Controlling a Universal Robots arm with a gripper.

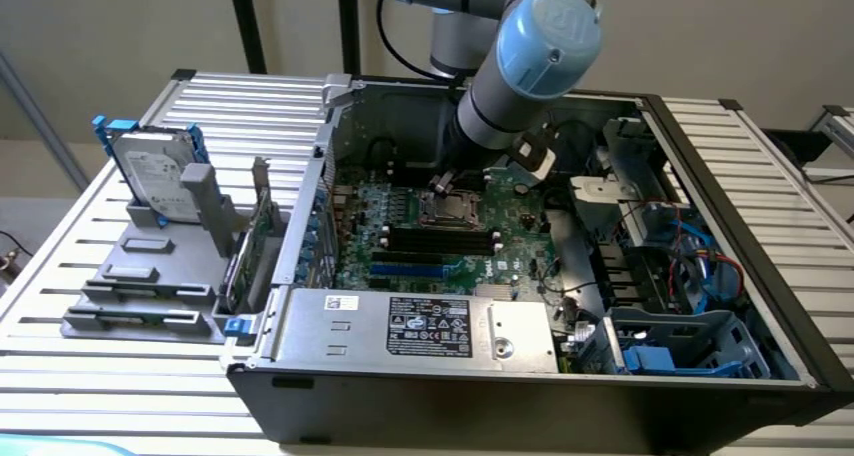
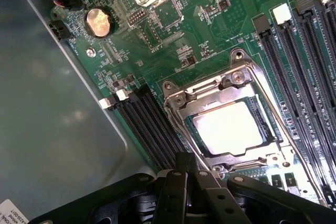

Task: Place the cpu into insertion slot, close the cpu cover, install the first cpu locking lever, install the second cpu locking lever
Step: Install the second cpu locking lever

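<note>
The cpu (image 2: 228,128) lies flat in the insertion slot (image 2: 265,109) on the green motherboard, its pale metal top reflecting light. The silvery cpu cover (image 2: 181,109) is folded down around it, framing the chip through its square opening. My gripper (image 2: 187,162) is shut with nothing between its black fingers, its tips just off the socket's edge nearest the memory slots. In the exterior view the gripper (image 1: 442,188) hangs right above the socket (image 1: 449,210) inside the open computer case. Whether the locking levers are latched I cannot tell.
Long black memory slots (image 2: 149,124) run on both sides of the socket. A coin battery (image 2: 98,22) sits on the board near the grey case wall (image 2: 47,119). A power supply (image 1: 414,326) and drive cage (image 1: 681,341) fill the case front; a hard drive (image 1: 154,171) stands outside.
</note>
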